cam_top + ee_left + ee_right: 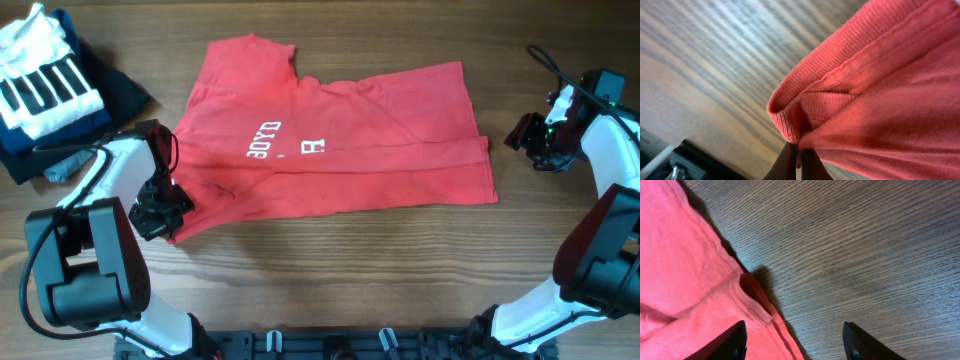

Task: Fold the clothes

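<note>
One red T-shirt [340,150], white lettering up, spread mid-desk [330,280], slightly rumpled. One white black-striped garment [40,80] atop one navy folded pile [120,95], far-left corner. Two arms, one set of jaws each. Left jaws: together, clamped on red T-shirt's ribbed edge at its near-left corner, fabric bunched at pinch. Right jaws: apart, hovering at red T-shirt's right hem, one finger over red cloth, other over bare wood. Contact with cloth: none.

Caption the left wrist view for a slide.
Left gripper shut on a ribbed edge of the red cotton T-shirt, wood-grain table behind.
</note>
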Controlling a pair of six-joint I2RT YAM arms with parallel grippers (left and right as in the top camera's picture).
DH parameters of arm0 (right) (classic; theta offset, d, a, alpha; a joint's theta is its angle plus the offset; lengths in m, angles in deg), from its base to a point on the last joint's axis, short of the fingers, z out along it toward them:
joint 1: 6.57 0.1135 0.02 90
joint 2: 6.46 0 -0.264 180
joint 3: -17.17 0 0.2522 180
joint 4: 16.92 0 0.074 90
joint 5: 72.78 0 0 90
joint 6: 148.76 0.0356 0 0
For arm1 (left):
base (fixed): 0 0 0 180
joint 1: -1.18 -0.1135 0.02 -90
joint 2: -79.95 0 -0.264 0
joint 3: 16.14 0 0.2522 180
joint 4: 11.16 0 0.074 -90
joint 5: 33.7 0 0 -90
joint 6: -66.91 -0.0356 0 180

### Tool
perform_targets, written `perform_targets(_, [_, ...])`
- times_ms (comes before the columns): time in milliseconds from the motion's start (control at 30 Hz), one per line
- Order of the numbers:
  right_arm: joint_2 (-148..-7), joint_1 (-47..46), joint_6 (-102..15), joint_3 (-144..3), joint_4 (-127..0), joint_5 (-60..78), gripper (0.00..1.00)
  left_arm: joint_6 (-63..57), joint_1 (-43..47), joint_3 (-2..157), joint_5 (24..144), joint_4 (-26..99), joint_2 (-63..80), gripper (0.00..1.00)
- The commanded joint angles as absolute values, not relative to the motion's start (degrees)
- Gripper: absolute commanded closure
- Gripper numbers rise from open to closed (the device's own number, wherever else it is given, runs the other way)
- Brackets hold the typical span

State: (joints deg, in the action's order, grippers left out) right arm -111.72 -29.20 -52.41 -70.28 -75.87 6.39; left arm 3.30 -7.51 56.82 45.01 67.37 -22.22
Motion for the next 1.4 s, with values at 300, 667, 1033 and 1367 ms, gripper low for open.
perform_targets(300, [-112.8,-28.9,-52.8,-70.3,-76.3,7.3,0.38,7.4,-7.8,61.8,41.6,67.4,-14.0,0.19])
perform_targets(667, [-112.8,-28.9,-52.8,-70.3,-76.1,7.2,0.38,3.5,-4.2,63.1,63.9,59.7,-10.1,0.26])
perform_targets(1033, [-112.8,-28.9,-52.7,-70.3,-76.2,7.2,0.38,3.0,5.7,63.1,63.8,59.0,-17.3,0.34])
perform_targets(1367, [-112.8,-28.9,-52.7,-70.3,-76.2,7.2,0.38,3.0,8.1,63.1,63.7,57.4,-23.4,0.39])
